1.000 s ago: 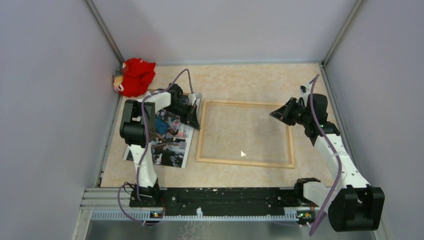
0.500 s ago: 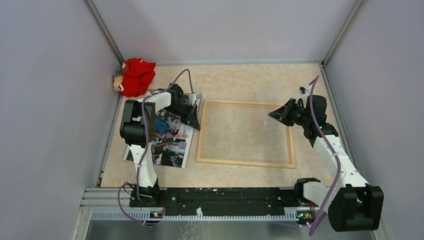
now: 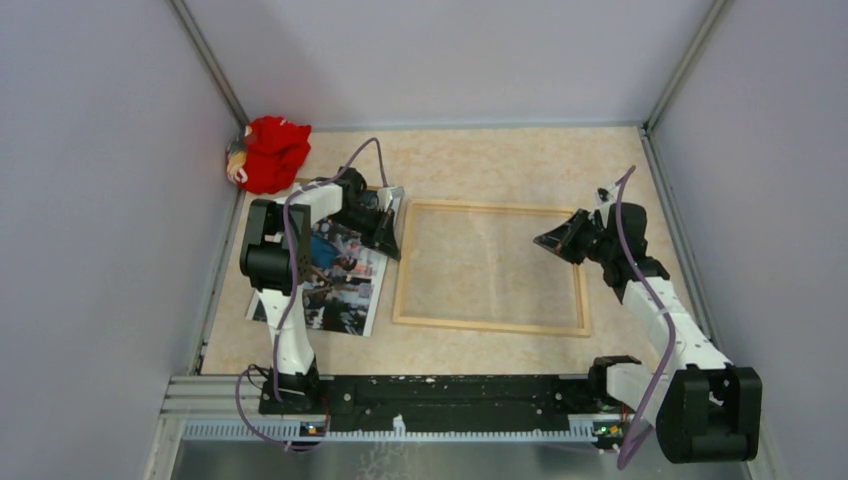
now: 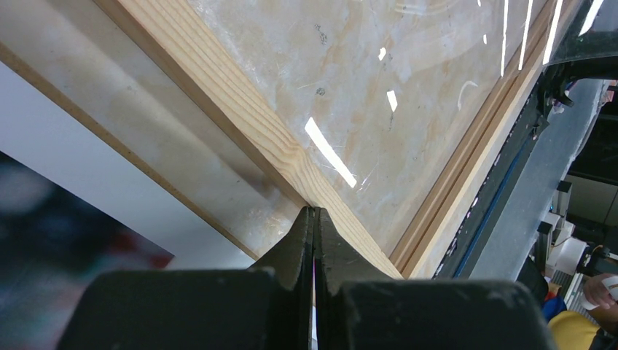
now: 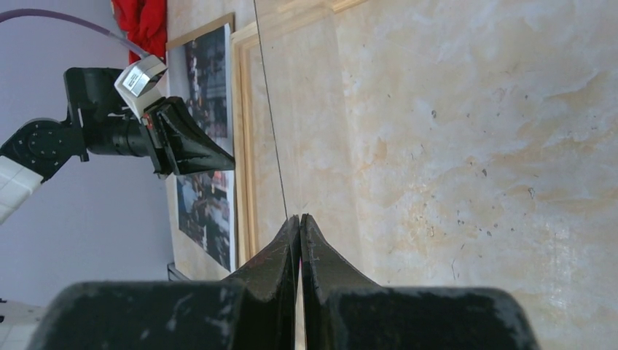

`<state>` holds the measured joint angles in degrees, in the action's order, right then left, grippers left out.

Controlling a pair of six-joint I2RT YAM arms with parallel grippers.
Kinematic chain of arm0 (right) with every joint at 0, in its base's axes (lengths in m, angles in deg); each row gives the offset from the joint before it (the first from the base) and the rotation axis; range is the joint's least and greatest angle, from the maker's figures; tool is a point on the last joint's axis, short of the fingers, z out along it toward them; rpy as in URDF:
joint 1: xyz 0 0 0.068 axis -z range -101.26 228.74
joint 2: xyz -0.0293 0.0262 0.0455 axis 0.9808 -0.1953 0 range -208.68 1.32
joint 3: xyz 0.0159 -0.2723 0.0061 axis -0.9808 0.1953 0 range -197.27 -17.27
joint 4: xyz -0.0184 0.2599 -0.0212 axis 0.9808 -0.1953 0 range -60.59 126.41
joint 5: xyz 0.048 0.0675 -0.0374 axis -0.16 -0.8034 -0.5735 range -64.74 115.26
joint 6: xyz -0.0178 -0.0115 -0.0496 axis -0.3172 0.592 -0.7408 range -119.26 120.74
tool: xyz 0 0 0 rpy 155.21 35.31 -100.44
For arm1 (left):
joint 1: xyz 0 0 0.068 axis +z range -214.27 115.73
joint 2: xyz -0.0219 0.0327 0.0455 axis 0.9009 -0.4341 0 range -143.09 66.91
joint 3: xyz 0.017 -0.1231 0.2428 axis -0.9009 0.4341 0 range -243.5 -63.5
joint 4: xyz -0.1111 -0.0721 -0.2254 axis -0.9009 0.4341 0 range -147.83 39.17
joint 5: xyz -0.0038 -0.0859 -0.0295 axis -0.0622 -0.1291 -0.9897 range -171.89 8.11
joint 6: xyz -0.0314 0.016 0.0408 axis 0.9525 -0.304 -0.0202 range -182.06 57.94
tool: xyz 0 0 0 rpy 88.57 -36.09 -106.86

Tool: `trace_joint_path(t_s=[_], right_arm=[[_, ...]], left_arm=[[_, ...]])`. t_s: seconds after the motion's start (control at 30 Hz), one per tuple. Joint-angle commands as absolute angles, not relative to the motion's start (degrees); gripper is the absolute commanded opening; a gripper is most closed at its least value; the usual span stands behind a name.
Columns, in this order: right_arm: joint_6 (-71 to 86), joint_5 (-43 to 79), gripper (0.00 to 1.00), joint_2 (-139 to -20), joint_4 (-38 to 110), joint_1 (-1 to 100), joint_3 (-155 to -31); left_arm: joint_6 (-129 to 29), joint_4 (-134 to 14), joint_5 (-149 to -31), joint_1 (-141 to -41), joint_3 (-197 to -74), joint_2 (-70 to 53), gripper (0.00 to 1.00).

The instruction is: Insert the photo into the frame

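Both pincers are pinched shut, and the right one holds the clear pane by its edge. The left pincer (image 4: 314,211) has its tips at the left rail of the frame (image 3: 490,325), and the right pincer (image 5: 299,219) hangs over its right side. The photo (image 3: 340,290) lies face up on the bench (image 3: 480,165) just left of the frame (partly under the left arm). Our worry is that closed tips could shove the rail, skewing the frame onto the photo's edge or scuffing the pane.

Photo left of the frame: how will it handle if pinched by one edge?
Probably floppy: the photo looks like a thin sheet lying flat, so it would likely sag from one pinched edge. Likely light for its area. Since it lies flush, getting a fingertip under its edge may be hard.
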<state>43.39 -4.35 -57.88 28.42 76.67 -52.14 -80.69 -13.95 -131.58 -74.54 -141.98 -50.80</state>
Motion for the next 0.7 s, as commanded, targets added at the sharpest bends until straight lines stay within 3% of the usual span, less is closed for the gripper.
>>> trace_joint_path(t_s=[0.0, 0.4, 0.67], right_arm=[[43.1, -3.8, 0.0, -57.6, 29.9, 76.9, -52.1], [33.9, 6.3, 0.0, -60.5, 21.6, 76.9, -54.0], [30.6, 9.1, 0.07, -63.8, 20.6, 76.8, -55.2]], left_arm=[[-82.0, -13.8, -131.9, -75.3, -142.2, -51.7, 0.0], [-82.2, -13.4, -131.2, -75.3, -143.0, -50.9, 0.0], [-82.4, -13.7, -130.8, -75.3, -142.8, -50.2, 0.0]])
